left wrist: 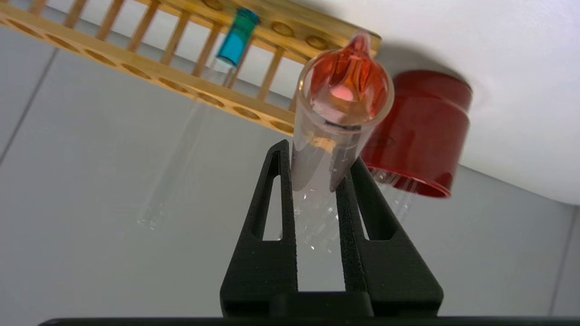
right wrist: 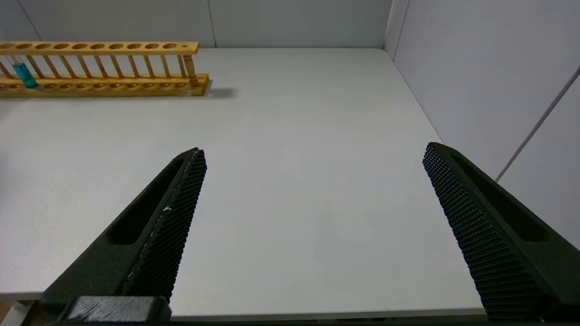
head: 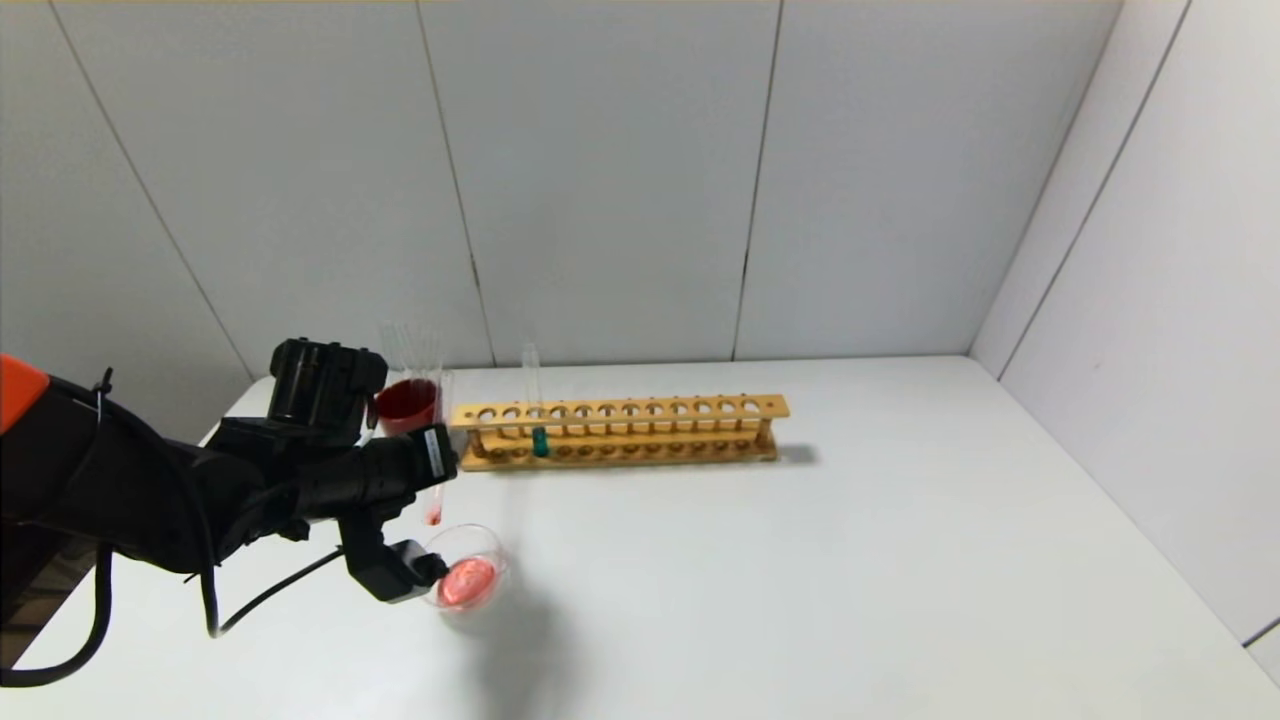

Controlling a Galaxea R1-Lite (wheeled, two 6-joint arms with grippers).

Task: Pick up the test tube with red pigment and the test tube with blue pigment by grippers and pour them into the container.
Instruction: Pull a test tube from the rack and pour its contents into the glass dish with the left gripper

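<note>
My left gripper (head: 438, 458) is shut on the test tube with red pigment (head: 436, 500) and holds it tipped, open end down, just above the far rim of the container (head: 500, 575). A little red liquid shows at the tube's mouth, and pink-red liquid lies in the container. In the left wrist view the tube (left wrist: 340, 104) sits between my black fingers (left wrist: 276, 181). The test tube with blue pigment (head: 539, 440) stands in the wooden rack (head: 650, 410); it also shows in both wrist views (left wrist: 235, 38) (right wrist: 22, 74). My right gripper (right wrist: 312, 151) is open and empty over the table's near right.
A dark red cup (head: 407, 405) holding plain clear tubes stands behind my left gripper, at the rack's left end, and shows in the left wrist view (left wrist: 417, 131). The white table (head: 850, 560) has grey walls at the back and right.
</note>
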